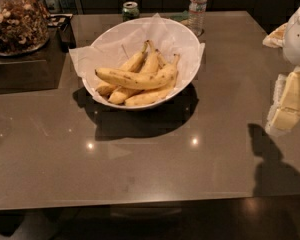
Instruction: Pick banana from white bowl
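The banana [135, 79], flecked brown, lies crosswise on top of the plainer bananas [140, 96] in the white bowl [189, 76], which stands on the desk [140, 164]. The pincer [286, 109] hangs at the right edge, well apart from the bowl; it is open.

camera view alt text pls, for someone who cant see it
A white bowl lined with crinkled paper sits on a brown table, holding a flecked banana laid across other bananas. The robot's gripper hangs at the right edge, apart from the bowl. A jar of nuts, a can and a water bottle stand behind.
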